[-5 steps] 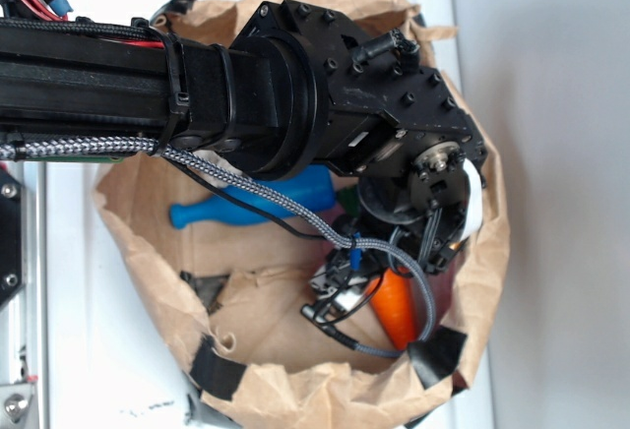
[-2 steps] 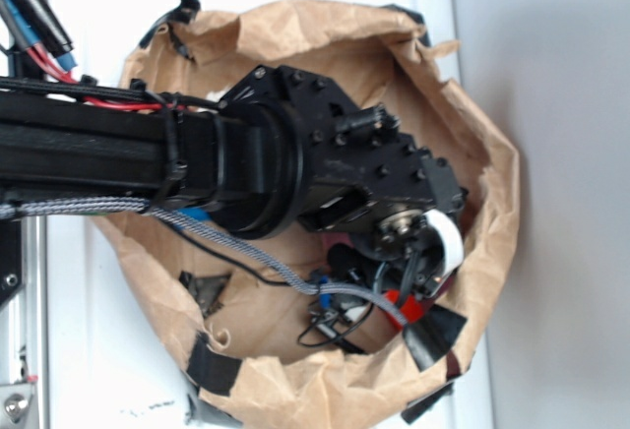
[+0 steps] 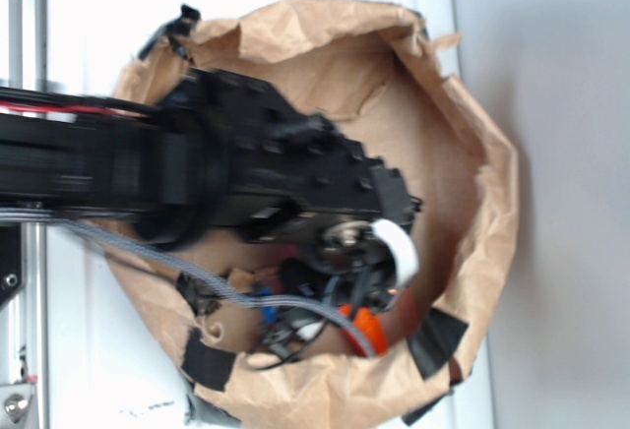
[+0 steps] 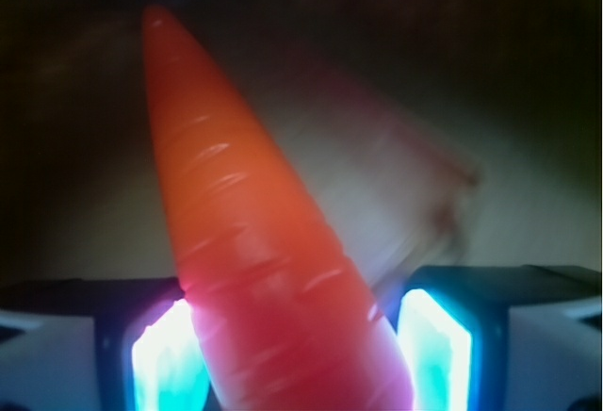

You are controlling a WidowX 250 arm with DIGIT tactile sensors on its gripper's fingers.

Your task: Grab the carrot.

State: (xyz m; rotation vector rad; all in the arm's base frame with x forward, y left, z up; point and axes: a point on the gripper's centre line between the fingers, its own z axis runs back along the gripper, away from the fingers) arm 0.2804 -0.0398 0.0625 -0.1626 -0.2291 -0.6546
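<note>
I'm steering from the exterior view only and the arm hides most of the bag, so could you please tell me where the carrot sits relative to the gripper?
Observer: In the wrist view the carrot lies between the two fingers, its thick part down by the camera.
Operator: Thank you. Which way does it point?
Observer: Its tip points away from the camera, toward the upper left of the wrist picture.
Operator: Are the fingers touching it?
Observer: The left finger meets the carrot's edge; the right finger meets it too. The gripper is clamped.
</note>
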